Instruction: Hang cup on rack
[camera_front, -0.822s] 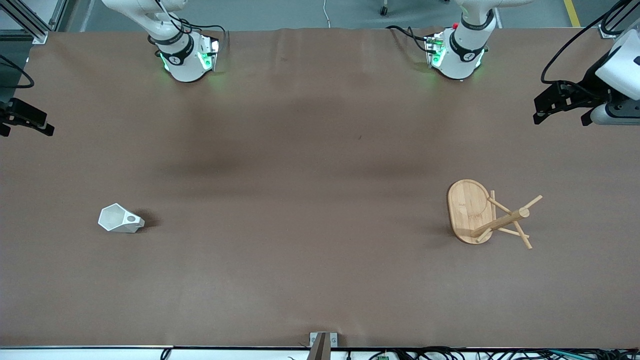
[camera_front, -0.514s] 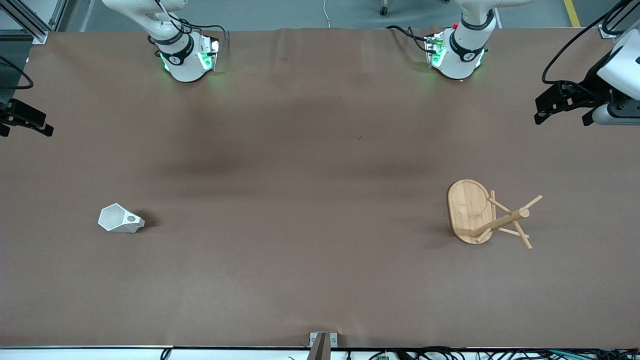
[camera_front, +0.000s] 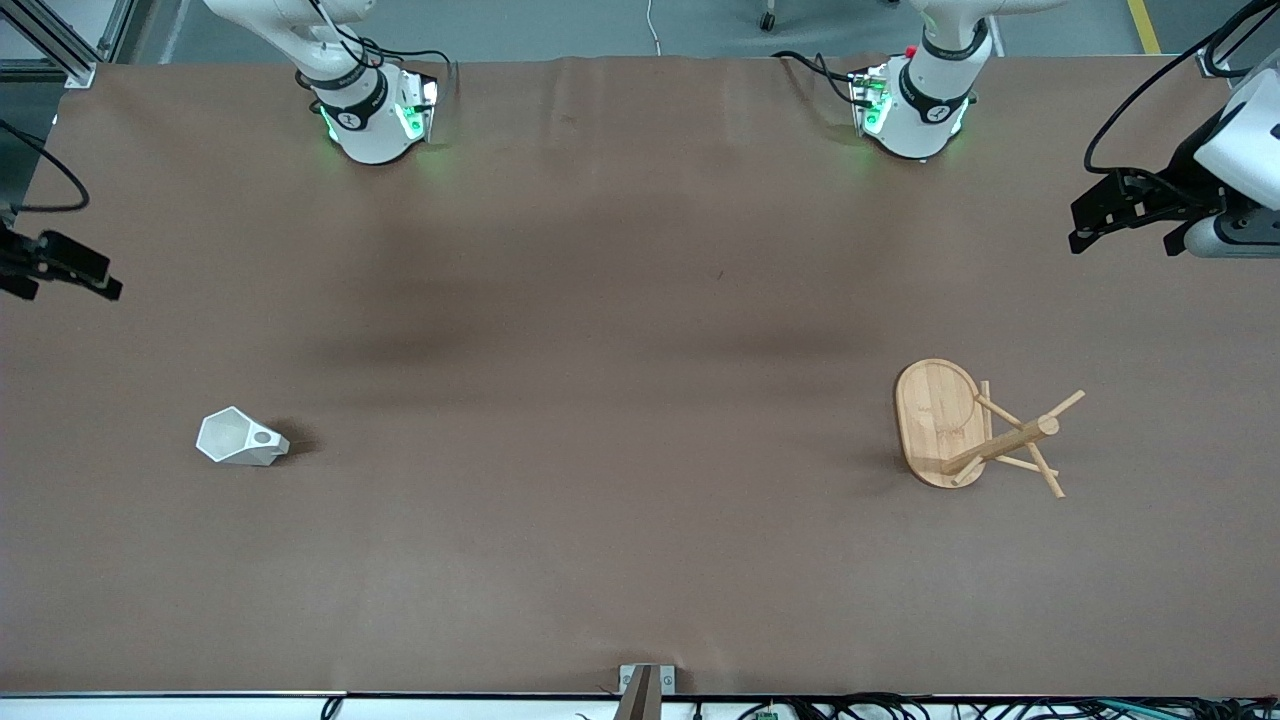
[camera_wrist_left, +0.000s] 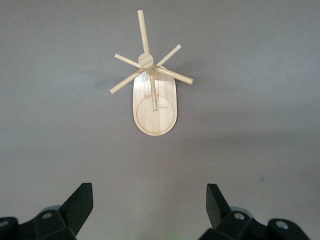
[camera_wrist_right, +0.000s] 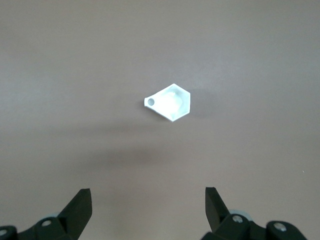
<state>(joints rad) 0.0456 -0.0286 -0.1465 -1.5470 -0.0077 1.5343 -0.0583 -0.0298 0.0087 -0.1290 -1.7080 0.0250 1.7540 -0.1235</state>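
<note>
the cup (camera_front: 238, 440) sits upright on the brown counter (camera_front: 600, 400) toward the right arm's end, its holed tab pointing toward the middle, and the right hand (camera_wrist_right: 147, 212) hangs in the air above that end with its fingers spread wide and nothing in them. well apart at the left arm's end stands the rack (camera_front: 965, 425) on its oval base, pegs bare. the left hand (camera_wrist_left: 149, 212) hovers high over that end, also wide open and empty.

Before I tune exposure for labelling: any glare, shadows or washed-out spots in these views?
Front view: soft shadows beside the white faceted cup and bamboo peg rack. Right wrist view: cup overexposed, facets washed out. Left wrist view: rack evenly lit, sharp.
</note>
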